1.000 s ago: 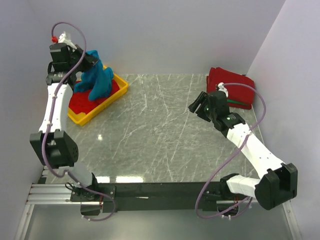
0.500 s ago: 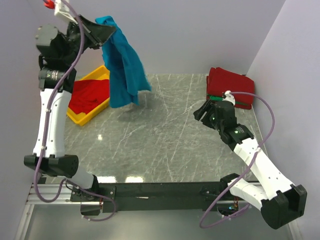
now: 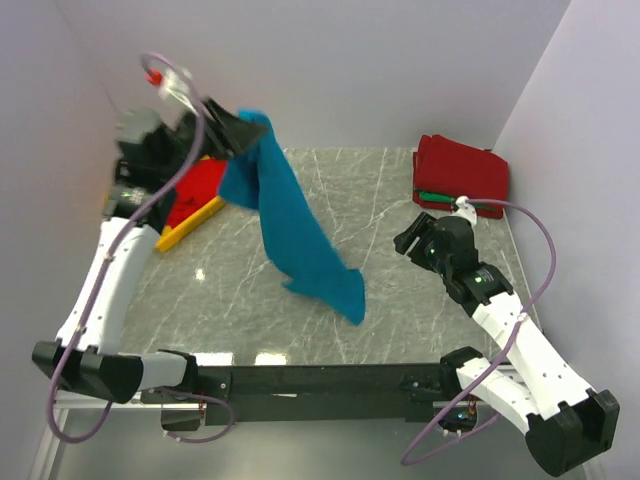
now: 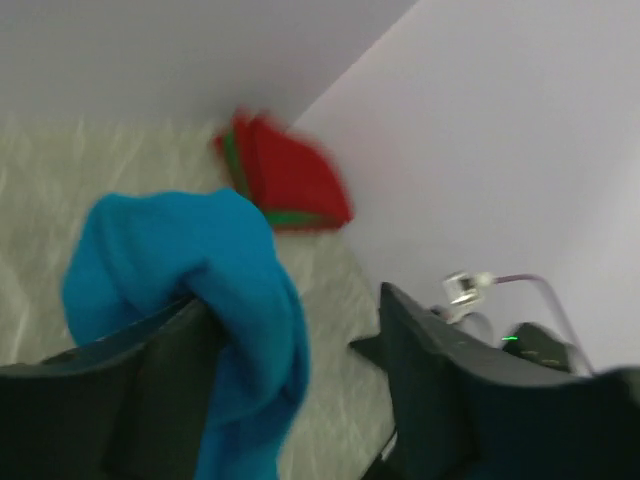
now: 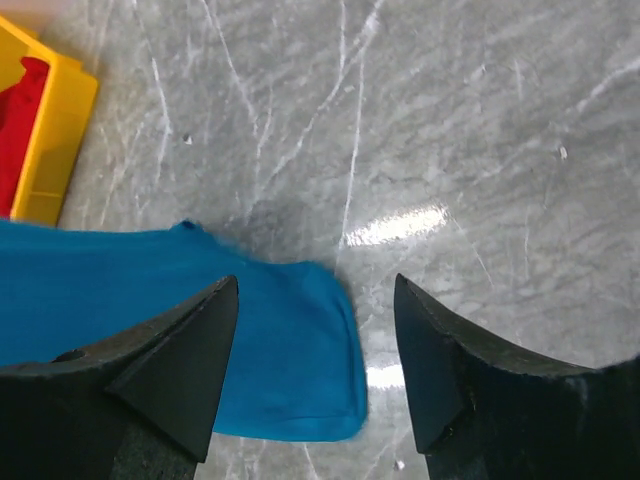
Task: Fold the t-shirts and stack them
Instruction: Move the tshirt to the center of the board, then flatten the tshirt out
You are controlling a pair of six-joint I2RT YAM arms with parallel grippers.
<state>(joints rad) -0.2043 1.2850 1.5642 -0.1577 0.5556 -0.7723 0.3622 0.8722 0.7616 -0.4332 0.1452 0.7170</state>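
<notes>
Above the far left part of the counter (image 3: pixel 380 190), the left gripper (image 3: pixel 243 133) is carrying the teal-blue t-shirt (image 3: pixel 300 245) clear of the yellow tray (image 3: pixel 190 225). Its jaws are standing well apart in the wrist view. The cloth is bunching over one finger (image 4: pixel 150 390) rather than being pinched between both, so the hold is judged loose, possibly a release in progress. The shirt is streaming diagonally from that finger toward the counter's centre, its lower end trailing toward the near edge; whether it is touching the surface cannot be told. This placement is judged deliberate: the open middle is offering room to spread the garment flat for folding. The right gripper (image 5: pixel 315 290) is hovering over the right half of the counter, jaws wide and holding nothing. It is looking down on the shirt's trailing hem, apparently waiting to take it. A red t-shirt (image 3: pixel 197 185) is lying in the tray. At the far right corner, folded red and green t-shirts (image 3: pixel 462 168) are sitting stacked.
</notes>
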